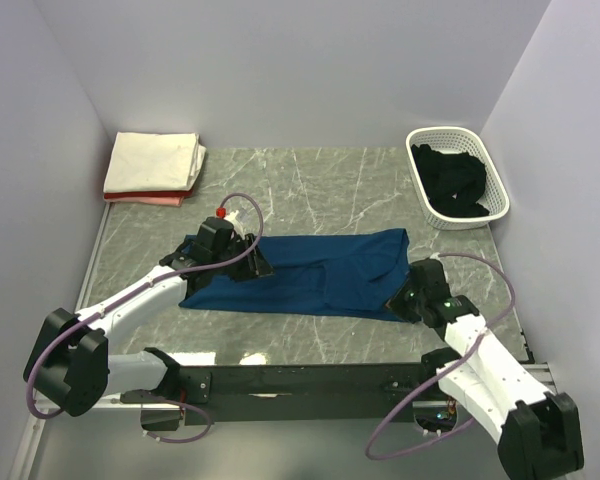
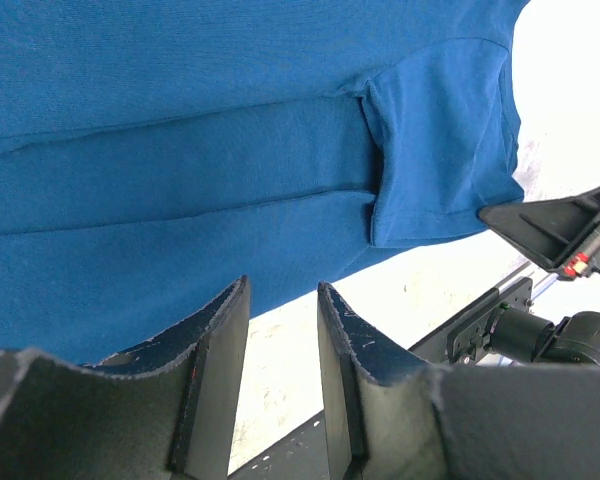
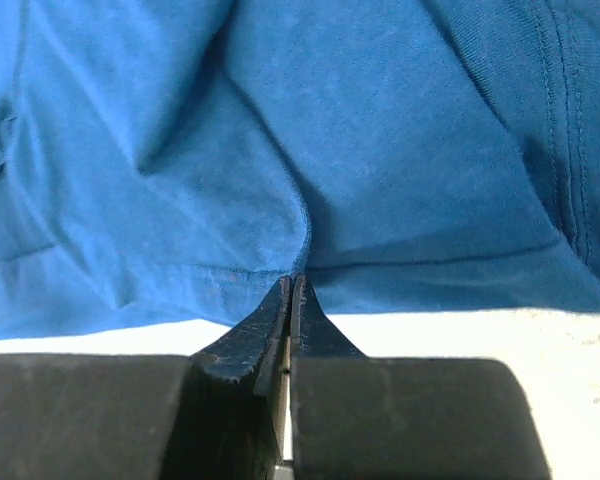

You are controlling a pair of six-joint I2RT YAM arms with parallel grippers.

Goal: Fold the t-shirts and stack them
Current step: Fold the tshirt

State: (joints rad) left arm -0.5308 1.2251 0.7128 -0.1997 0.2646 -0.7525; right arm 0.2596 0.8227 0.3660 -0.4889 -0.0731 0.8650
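R jaws pinch navy shirt [image 1: 310, 272] near hem, L jaws apart at its edge

I count four t-shirts that I can tell apart: one blue t-shirt [image 1: 320, 275] mid-frame, one cream-white t-shirt [image 1: 155, 160] and one pink-red t-shirt [image 1: 145, 198] at upper left, one black t-shirt [image 1: 455, 180] at upper right. One white basket [image 1: 445, 133]. Two grippers of mine: left gripper [image 2: 280, 290], right gripper [image 3: 292, 285].

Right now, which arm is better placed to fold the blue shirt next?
Right, probably. The right fingers are shut on an edge of the blue shirt; the left fingers are open, gripping nothing.
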